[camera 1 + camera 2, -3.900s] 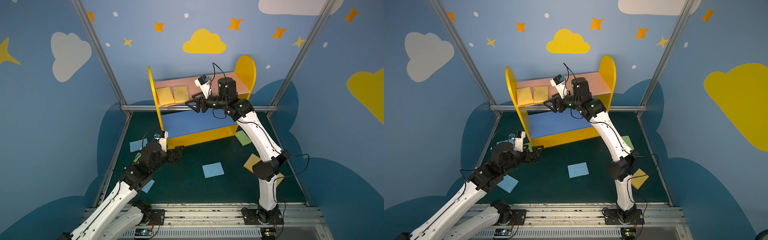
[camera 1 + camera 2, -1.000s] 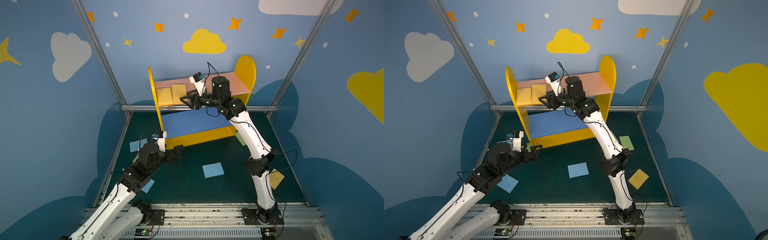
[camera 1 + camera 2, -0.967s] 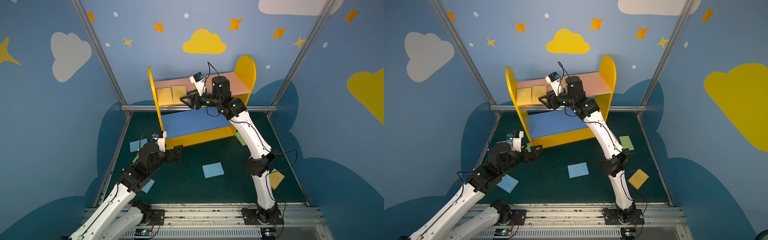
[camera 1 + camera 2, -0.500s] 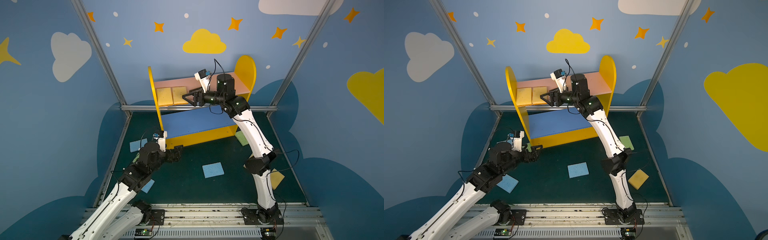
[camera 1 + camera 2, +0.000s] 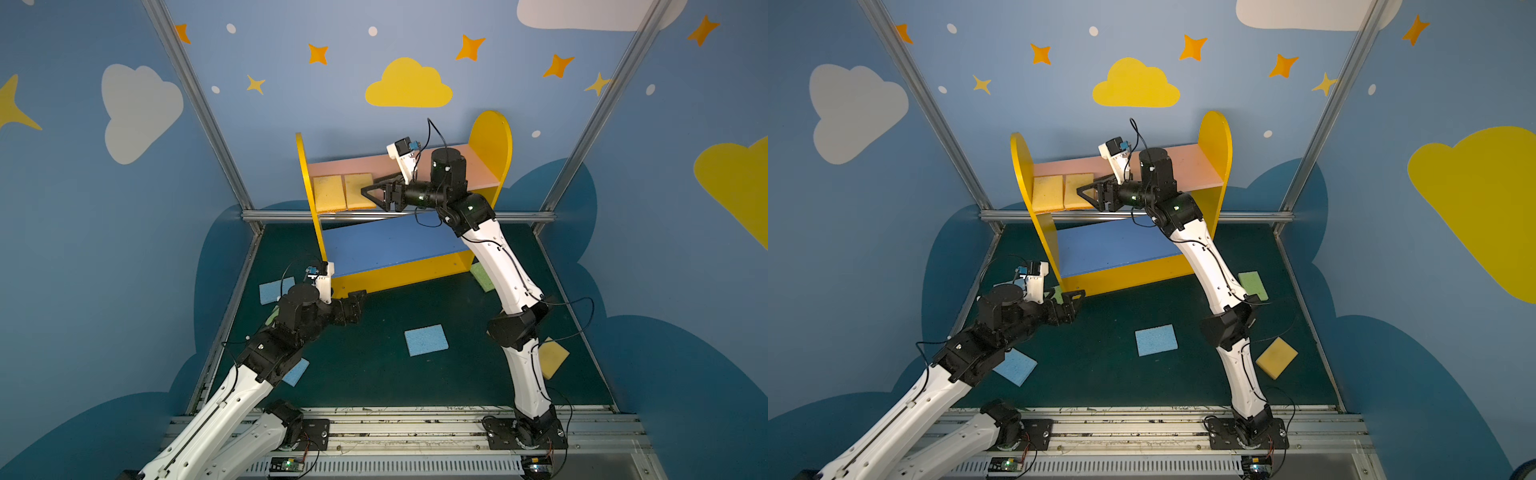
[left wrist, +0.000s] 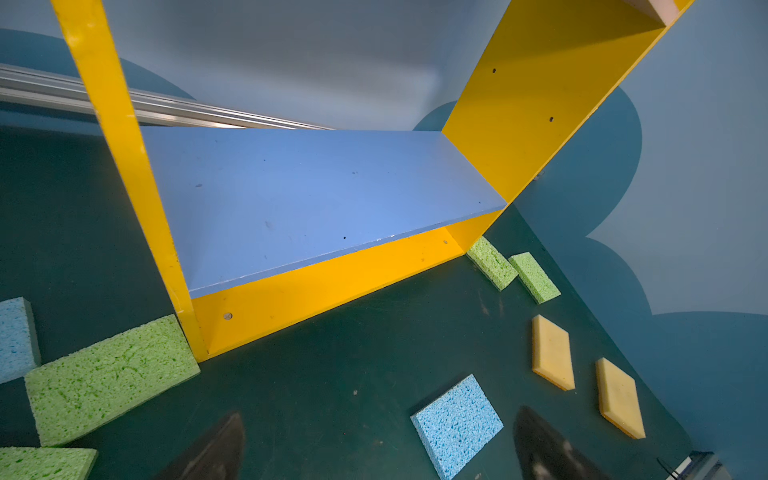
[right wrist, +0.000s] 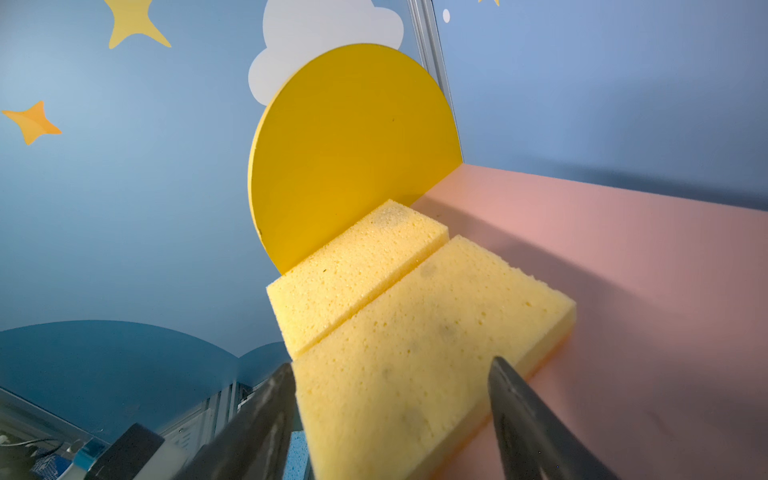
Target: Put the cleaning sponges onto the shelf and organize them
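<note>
Vs. a sec ago, the right end effector [image 5: 369,198] has been raised a little over the pink upper board [image 5: 478,168] of the shelf [image 5: 491,141]. Its jaws are seen spread, w/ nothing pinched. The second yellow sponge [image 5: 358,190] has been left flat on that board, flush beside the first yellow sponge [image 5: 329,193], which sits against the round-topped side panel [image 7: 353,145]. Whether the fingertips just touch the second sponge's near end can't be told.

The left end effector [image 5: 358,297] hasn't been moved. It is spread wide and empty, well above the tabletop [image 5: 374,374] by the shelf's front-left corner.

So two sponges are judged placed. The blue middle board [image 5: 386,245] is bare. The blue sponge [image 5: 426,340] mid-tabletop, the green sponges [image 6: 112,374] and the loose yellow sponges [image 6: 552,351] are yet to be shelved.
</note>
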You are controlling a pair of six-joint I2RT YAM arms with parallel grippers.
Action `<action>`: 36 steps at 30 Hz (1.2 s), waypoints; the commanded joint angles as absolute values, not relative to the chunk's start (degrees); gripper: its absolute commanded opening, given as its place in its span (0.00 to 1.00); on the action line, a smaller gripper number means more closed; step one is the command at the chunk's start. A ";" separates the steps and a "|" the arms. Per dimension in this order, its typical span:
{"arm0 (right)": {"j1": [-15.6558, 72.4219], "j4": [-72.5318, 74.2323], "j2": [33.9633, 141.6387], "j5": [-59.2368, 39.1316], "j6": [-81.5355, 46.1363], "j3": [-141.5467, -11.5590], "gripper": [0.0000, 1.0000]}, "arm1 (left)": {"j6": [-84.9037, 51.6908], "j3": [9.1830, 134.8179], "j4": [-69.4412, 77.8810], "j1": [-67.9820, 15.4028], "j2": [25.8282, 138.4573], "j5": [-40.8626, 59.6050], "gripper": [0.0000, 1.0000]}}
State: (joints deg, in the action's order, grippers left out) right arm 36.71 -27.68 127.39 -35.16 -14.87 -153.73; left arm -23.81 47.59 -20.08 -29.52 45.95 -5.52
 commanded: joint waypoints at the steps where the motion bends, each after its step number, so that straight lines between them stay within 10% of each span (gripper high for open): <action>1: 37.26 -32.00 130.89 -36.21 -17.66 -153.19 0.72 | -23.99 47.76 -19.51 -29.21 44.97 -4.70 1.00; 15: 35.91 -32.32 123.28 -30.76 -15.79 -149.16 0.73 | -23.89 47.81 -19.83 -29.26 46.00 -3.57 1.00; 36: 16.92 -26.57 71.28 -11.33 -29.50 -70.95 0.76 | -26.70 44.82 -3.15 -44.90 63.52 -8.09 1.00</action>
